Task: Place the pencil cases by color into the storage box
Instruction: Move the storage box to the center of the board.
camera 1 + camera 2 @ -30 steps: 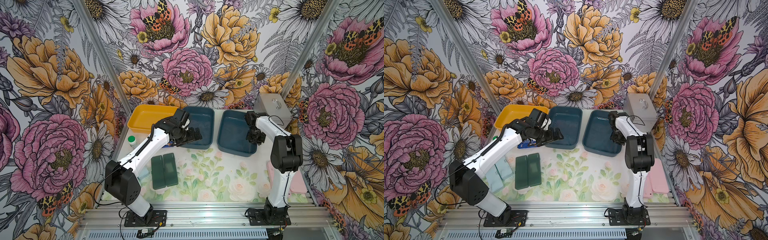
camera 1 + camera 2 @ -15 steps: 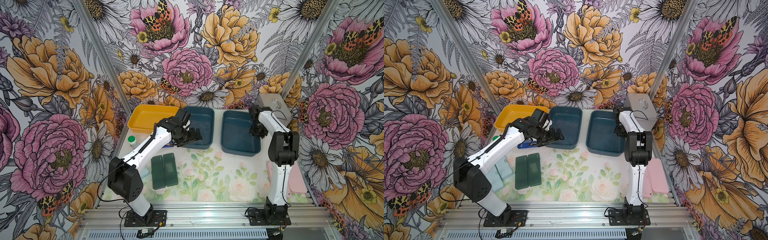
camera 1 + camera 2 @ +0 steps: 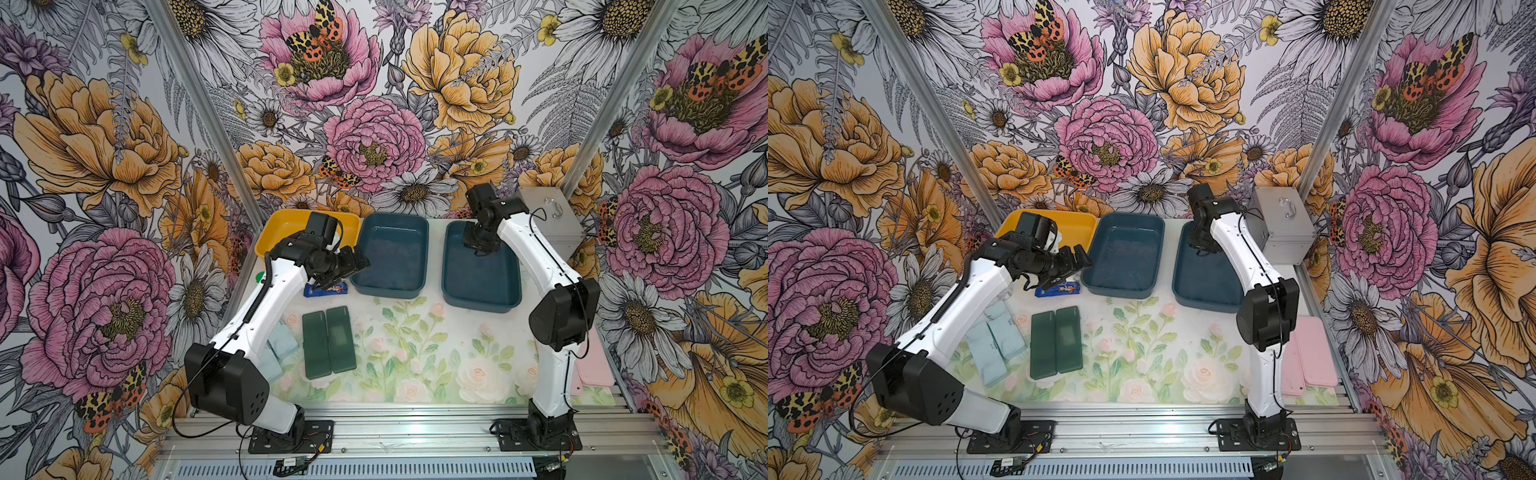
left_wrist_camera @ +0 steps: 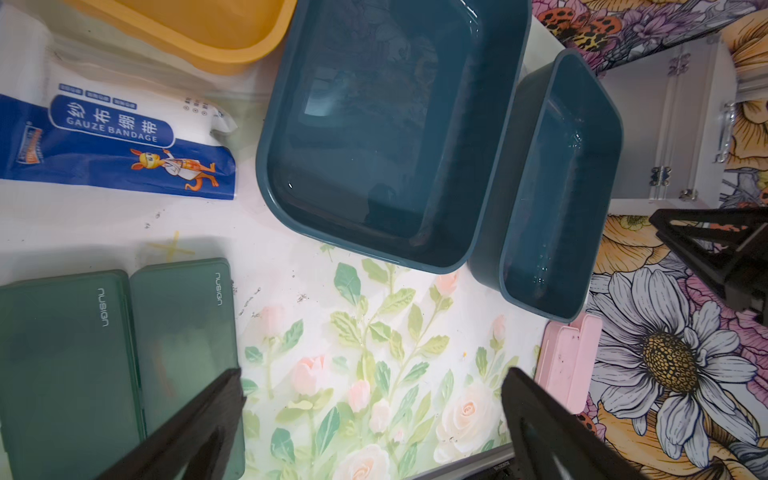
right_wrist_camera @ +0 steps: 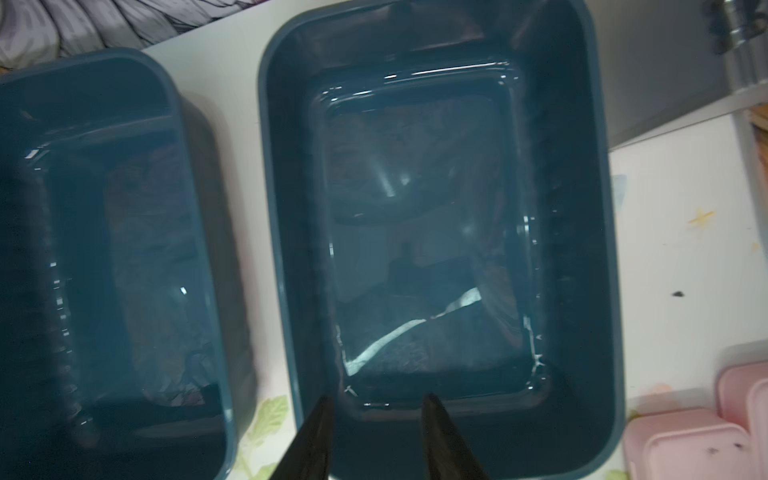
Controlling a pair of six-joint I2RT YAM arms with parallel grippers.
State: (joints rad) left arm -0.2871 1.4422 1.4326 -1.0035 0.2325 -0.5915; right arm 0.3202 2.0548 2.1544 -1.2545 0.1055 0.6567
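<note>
L gripper (image 4: 372, 374) gapes wide, empty, hovering by the gauze bandage packet (image 4: 104, 137). Two dark green pencil cases (image 4: 116, 353) lie side by side just on the near side of it, pale blue pair (image 3: 994, 336) further left under its arm. R gripper (image 5: 378, 398), jaws narrowly parted w/ nothing between, hangs over a teal bin (image 5: 598, 249); pink cases (image 3: 1312, 353) well to the near right of it.

In a top view the middle of the counter (image 3: 436, 353) lies bare, from the dark green cases (image 3: 328, 343) at centre-left across to my right arm (image 3: 561, 316). The left teal bin (image 3: 390, 253) and the right teal bin (image 3: 482, 278), upper centre, stand hollow, open from above. A blue packet (image 3: 328, 291) crowds the left bin's lower-left corner. A silver box (image 3: 557, 224) walls the upper right, and pink cases (image 3: 594, 361) line the lower-right edge.
</note>
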